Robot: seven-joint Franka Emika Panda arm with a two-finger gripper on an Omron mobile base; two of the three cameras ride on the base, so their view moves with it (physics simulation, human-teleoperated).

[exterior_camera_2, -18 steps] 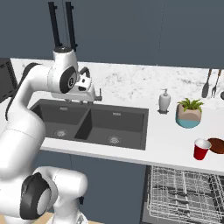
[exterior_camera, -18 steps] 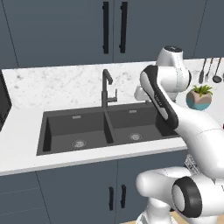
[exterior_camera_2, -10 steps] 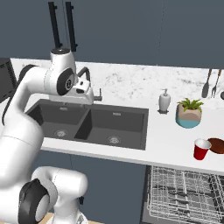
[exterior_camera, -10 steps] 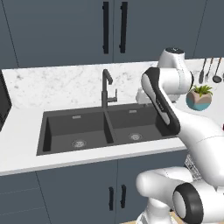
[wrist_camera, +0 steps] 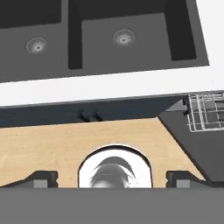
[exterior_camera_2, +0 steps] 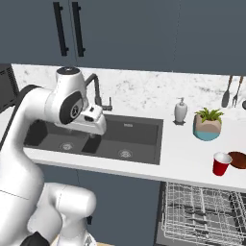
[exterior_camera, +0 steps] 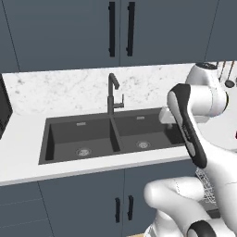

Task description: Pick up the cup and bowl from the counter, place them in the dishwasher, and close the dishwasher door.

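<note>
The red cup (exterior_camera_2: pixel 221 164) stands upright on the white counter (exterior_camera_2: pixel 192 161) at the right, and the brown bowl (exterior_camera_2: pixel 238 159) sits just right of it. Below them the dishwasher's grey wire rack (exterior_camera_2: pixel 204 216) is pulled out, with one corner of it (wrist_camera: pixel 205 111) also in the hand view. The dark dishwasher door (wrist_camera: pixel 190 140) lies folded down. My gripper (wrist_camera: pixel 111 178) hangs over the sink's front edge, far left of the cup. It is open and its fingertips (wrist_camera: pixel 41 177) stand wide apart around nothing. My white hand (exterior_camera_2: pixel 90 120) shows over the sink.
A dark double sink (exterior_camera_2: pixel 96 137) with a black faucet (exterior_camera_2: pixel 96 91) is set into the counter. A soap dispenser (exterior_camera_2: pixel 180 110), a potted plant (exterior_camera_2: pixel 207 126) and hanging utensils (exterior_camera_2: pixel 230 91) stand at the back right. Blue-grey cupboards (wrist_camera: pixel 87 116) and wooden floor (wrist_camera: pixel 65 144) lie below.
The hand has dropped lower over the sink and the jaws have spread wide. The cup and the bowl have not moved.
</note>
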